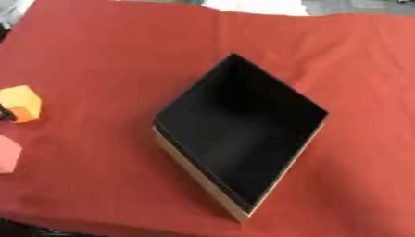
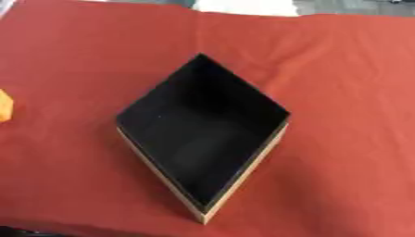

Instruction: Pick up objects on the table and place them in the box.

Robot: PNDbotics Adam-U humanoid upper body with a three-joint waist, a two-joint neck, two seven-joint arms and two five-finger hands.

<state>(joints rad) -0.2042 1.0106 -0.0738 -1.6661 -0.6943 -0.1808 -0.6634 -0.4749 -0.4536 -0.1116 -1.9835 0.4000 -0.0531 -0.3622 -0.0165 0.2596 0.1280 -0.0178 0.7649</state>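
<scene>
Box: an open box (image 1: 243, 139) sits near the middle of the frame, turned cornerwise so it reads as a diamond, one corner pointing to the top of the picture and one to the bottom. Its inside is black, its outer walls pale tan, seen along the lower left edge. I can make out nothing lying inside it.
Cloth: a red cloth (image 1: 105, 60) covers the table from edge to edge, with soft creases across the upper part.
Orange block: an orange block (image 1: 22, 103) stands on the cloth at the far left edge, about mid-height, well apart from the box. In the right eye view only a sliver of it shows at the left border.
Pink object: a pink object (image 1: 8, 153) lies just below the orange block, cut off by the left edge of the left eye view; its shape cannot be told.
Dark shape: something small and dark touches the orange block's left side at the frame edge; it is the tip of a gripper.
Hands: only the tip of one hand shows, at the left edge of the left eye view, so whether they are released, clenched or grasping anything cannot be told.
</scene>
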